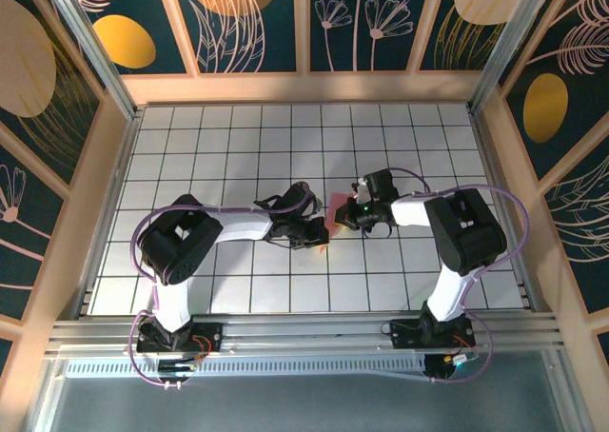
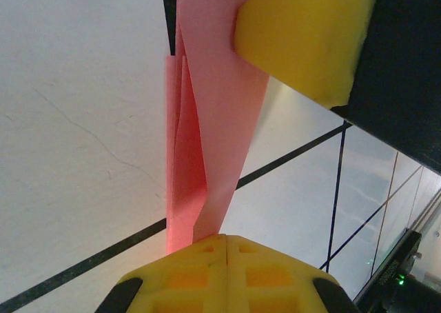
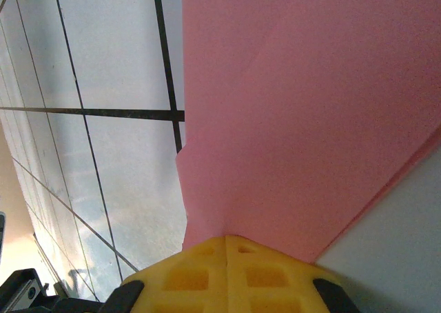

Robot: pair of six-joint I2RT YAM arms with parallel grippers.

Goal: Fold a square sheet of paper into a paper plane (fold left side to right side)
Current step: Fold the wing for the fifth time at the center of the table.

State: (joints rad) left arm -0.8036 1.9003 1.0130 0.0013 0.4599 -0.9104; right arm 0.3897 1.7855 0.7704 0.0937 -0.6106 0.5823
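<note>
While the white table of black-lined grid tiles (image 1: pixel 238 137) spreads wide under both arms, the thin salmon-pink sheet of paper (image 1: pixel 335 210), folded in long layers, is near its middle, between the two wrists. The left gripper (image 2: pixel 226 238) has its yellow fingers pressed together on one end of this paper, and the right gripper (image 3: pixel 226 238) pinches the other end in the same way.
</note>
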